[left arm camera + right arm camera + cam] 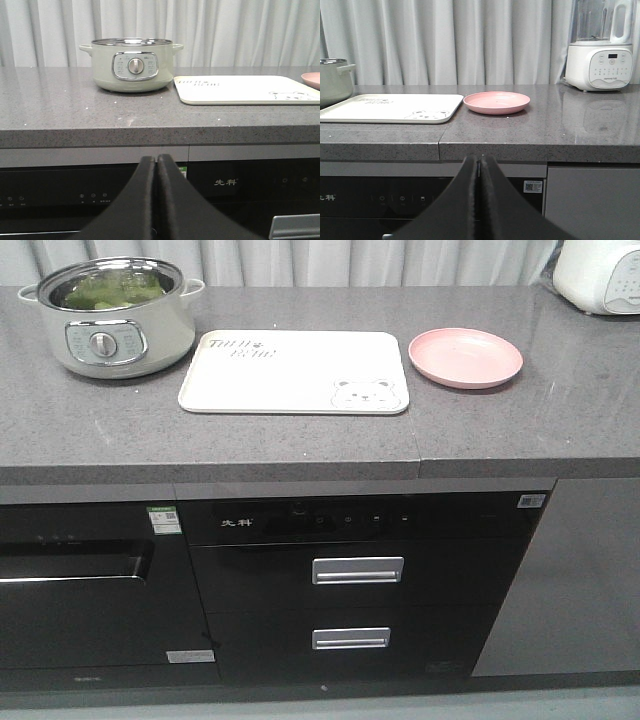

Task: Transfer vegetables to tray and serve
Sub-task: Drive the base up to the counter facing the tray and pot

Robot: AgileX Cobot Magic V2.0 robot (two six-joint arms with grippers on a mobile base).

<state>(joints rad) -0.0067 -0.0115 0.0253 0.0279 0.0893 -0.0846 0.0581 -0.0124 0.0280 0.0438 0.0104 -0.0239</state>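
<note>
Vegetables (pixel 105 290) sat as a green heap inside the pale electric pot (pixel 112 335) at the far left of the grey counter (pixel 300 445). Just right of the pot lay the cream tray (pixel 290 375), its bear drawing at the near right corner. A pink plate (pixel 466 357) rested right of the tray, apart from it, and a white blender (pixel 600 60) stood farther right. The left gripper (pixel 156 159) and right gripper (pixel 480 159) hung low before the counter's front edge, each with jaws pressed together, holding nothing.
</note>
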